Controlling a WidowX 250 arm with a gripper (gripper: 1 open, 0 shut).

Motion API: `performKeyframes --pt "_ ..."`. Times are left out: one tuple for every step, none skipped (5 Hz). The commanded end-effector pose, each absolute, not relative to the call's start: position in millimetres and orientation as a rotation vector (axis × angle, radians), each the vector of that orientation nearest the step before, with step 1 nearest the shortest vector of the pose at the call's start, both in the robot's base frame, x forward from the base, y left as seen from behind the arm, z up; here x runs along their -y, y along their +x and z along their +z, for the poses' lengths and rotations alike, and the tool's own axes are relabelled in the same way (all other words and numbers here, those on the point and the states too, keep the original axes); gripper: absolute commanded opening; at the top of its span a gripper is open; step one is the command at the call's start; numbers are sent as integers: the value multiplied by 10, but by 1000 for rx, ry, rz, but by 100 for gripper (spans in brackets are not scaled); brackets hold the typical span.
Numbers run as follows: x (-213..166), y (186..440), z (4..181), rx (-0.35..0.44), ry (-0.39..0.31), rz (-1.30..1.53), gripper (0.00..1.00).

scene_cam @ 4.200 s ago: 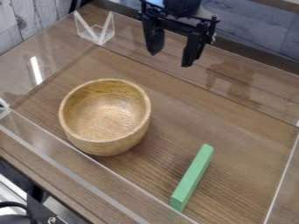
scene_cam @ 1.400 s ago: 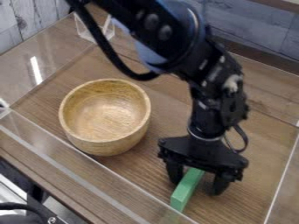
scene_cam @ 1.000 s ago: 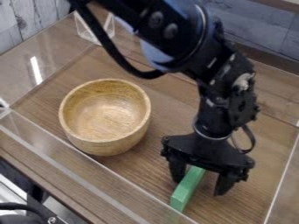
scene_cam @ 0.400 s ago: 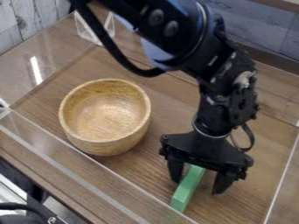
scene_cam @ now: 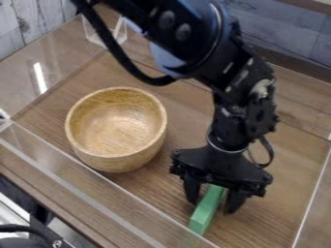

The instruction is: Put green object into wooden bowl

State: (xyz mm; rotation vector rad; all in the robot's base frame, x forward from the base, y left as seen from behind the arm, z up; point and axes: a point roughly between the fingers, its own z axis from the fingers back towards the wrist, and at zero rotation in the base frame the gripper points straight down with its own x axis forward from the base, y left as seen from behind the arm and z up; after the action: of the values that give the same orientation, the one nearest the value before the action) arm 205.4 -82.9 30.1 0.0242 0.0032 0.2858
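The green object is a thin bright green bar lying flat on the wooden table near the front right. My gripper points straight down over its far half, one finger on each side. The jaws stand apart, with a small gap still showing beside the bar, and the bar rests on the table. Its upper end is hidden behind the gripper. The wooden bowl is round, light tan and empty. It sits to the left of the gripper, about a hand's width from the bar.
A clear plastic wall runs along the front and sides of the wooden table. A small clear stand sits at the back left. My dark arm reaches in from the top, over the space behind the bowl.
The fingers have drawn closer together around the bar. The gripper has shifted slightly left and the bar has not moved.
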Motion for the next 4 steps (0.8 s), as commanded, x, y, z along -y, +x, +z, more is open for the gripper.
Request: performKeyframes --pt "773 2086 494 36 -4 291 0" --pt "651 2082 831 41 -21 239 0" --pt "479 2102 1142 35 -37 209 0" --pt "362 2097 1224 33 -46 142 0"
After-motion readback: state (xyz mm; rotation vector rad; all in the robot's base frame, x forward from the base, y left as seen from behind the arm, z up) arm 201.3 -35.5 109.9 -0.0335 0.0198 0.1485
